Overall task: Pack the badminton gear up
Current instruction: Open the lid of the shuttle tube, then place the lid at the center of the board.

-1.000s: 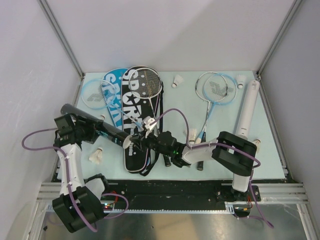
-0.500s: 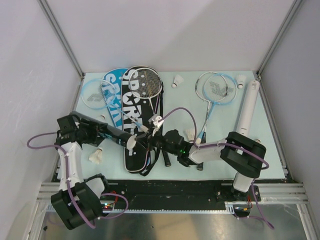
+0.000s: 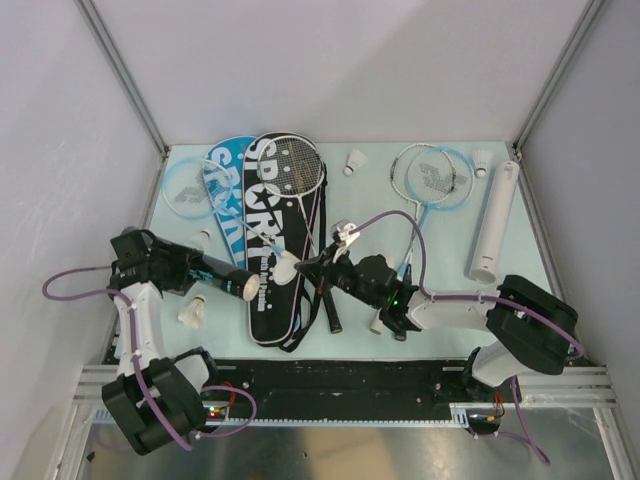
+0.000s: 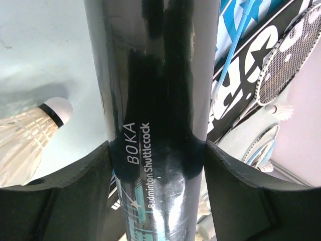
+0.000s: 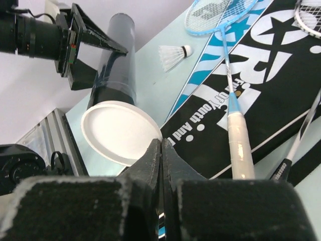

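Top external view is showing two arms reaching over a pale worktop [image 3: 450,240]. Near the front edge, a shuttlecock [image 3: 190,315] is lying by the left arm. The left gripper [image 4: 158,170] is holding the black tube [image 4: 150,60], its jaws squeezing both sides. This tube is lying almost flat and pointing to the right. The right gripper [image 5: 161,150] is pinching a white lid [image 5: 118,131], its jaws pressed together on the rim. The lid is sitting right by the tube's end, but I cannot tell if they are touching. Behind them, a black cover [image 3: 265,210] and a blue cover [image 3: 222,180] are lying side by side. A white racket [image 3: 297,165] is resting on the black cover. Farther right, a blue racket [image 3: 430,178] and a white tube [image 3: 495,220] are lying apart. A second shuttlecock [image 3: 355,160] and a third shuttlecock [image 3: 483,158] are sitting near the back wall.
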Controlling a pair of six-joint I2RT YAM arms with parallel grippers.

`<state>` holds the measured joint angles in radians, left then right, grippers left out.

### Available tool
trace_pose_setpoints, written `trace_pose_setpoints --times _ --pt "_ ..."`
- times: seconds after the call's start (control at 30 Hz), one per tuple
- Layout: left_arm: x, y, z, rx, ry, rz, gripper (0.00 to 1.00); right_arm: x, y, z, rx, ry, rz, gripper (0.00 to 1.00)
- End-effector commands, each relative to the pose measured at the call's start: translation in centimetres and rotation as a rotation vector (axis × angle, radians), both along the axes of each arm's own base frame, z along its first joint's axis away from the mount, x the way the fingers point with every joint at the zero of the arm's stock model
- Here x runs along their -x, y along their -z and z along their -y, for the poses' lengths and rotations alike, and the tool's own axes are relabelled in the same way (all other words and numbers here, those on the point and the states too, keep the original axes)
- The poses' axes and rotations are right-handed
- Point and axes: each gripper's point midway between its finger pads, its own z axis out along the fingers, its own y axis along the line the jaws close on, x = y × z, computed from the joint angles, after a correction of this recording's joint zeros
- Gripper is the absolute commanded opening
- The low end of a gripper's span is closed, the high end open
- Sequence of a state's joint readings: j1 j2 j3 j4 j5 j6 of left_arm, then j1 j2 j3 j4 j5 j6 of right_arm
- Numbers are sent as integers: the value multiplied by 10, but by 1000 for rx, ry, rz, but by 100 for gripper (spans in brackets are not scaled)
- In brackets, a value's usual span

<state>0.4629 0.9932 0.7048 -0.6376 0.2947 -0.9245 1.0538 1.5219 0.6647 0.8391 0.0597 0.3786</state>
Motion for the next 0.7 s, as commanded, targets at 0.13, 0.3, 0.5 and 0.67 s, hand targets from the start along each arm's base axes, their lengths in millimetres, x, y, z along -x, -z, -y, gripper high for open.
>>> trace_pose_setpoints --times 0.13,0.3,0.5,0.67 --pt "-11 -15 -13 -85 -4 74 49 -36 8 46 6 242 -187 0" --pt "-10 -24 -14 -107 -6 106 49 -68 64 101 191 526 -401 0" --pt "-10 -32 -14 -121 -6 134 50 -85 112 138 338 677 -505 0" --pt "-11 -37 -14 -126 1 146 50 -94 129 139 362 675 -541 3"
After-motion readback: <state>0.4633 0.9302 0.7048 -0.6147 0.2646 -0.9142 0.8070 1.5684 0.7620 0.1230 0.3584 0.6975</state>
